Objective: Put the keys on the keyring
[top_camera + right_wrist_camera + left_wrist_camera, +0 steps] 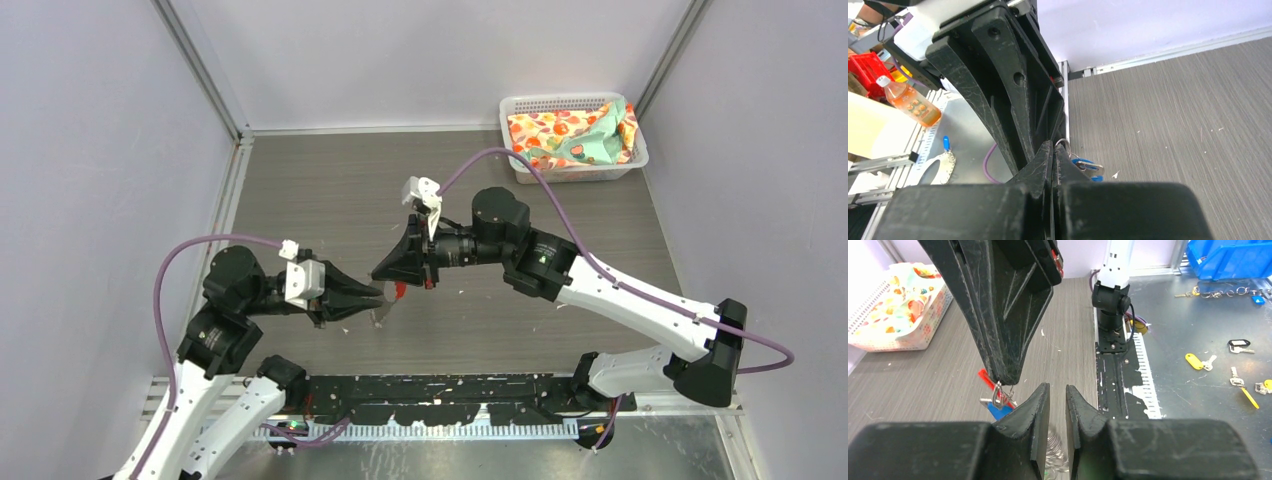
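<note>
My right gripper (379,274) is shut on the thin silvery keyring (998,395) and holds it above the table; the left wrist view shows its tips (1004,380). The red tag (984,378) and the blue-headed key (999,412) hang from that ring, and both show in the left wrist view. My left gripper (1058,387) faces it tip to tip (372,293). Its jaws stand a narrow gap apart around silvery wire loops (1056,450), with a green glint beneath. The green key is not clearly visible. A silvery piece (380,317) hangs below the tips.
A white basket (520,105) with a patterned cloth (575,135) stands at the back right corner. The black mounting rail (450,385) runs along the near edge. Loose keys (1198,361) and a blue bin (1233,255) lie on the metal bench beyond the table.
</note>
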`<state>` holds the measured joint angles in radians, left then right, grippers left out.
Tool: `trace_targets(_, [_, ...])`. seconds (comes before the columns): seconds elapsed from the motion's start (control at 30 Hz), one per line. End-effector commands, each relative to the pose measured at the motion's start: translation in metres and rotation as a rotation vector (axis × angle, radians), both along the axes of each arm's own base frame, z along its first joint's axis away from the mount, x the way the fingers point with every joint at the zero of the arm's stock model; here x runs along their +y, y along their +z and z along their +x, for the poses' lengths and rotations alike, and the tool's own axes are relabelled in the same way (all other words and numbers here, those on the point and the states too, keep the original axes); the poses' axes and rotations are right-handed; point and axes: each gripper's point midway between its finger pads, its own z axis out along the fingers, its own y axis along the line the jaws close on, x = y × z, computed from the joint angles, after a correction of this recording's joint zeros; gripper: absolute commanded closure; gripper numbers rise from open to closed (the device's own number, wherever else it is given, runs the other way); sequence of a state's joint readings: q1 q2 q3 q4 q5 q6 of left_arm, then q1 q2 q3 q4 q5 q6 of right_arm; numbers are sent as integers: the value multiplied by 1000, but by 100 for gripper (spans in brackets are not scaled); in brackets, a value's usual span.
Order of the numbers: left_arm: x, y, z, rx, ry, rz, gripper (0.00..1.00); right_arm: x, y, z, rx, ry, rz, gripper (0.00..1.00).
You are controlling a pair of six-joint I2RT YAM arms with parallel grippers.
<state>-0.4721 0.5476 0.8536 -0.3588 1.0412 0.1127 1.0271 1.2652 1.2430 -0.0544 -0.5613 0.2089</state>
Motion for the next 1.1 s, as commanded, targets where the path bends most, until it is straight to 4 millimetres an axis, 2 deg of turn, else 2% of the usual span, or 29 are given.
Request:
trace_targets(0.0, [6,14,0,-42,53,-11,80,-9,48,-1,-90,-29,165,99])
trace_targets(0.1, [11,22,0,-62,96,-23,80,-14,52,-4,-108,-31,201,99])
trace_targets(0.27, [23,53,17,-116,260,-80,81,-19,52,-10,-122,-11,231,99])
trace_targets(0.33, [26,59,23,-120,299,-87,79,-21,51,-13,-129,1,240,99])
trace_targets(0.43, [21,55,24,-83,272,-61,70,-22,53,-20,-137,42,255,99])
trace_targets(0.5, [14,46,16,-36,192,-28,62,-21,54,-22,-137,60,255,99])
trace_targets(0.63, [5,29,7,64,79,36,57,-20,56,-24,-143,73,258,99])
trace_targets(0.7, [3,30,4,63,53,34,59,-20,57,-25,-148,74,260,99])
trace_targets(0.87, [3,37,8,45,69,5,75,-20,53,-25,-148,80,249,99])
trace_targets(1.0, [2,42,4,51,60,-17,76,-18,47,-23,-143,75,228,99])
trace_targets(1.07, [3,43,1,53,55,-18,73,-18,44,-21,-145,68,217,99])
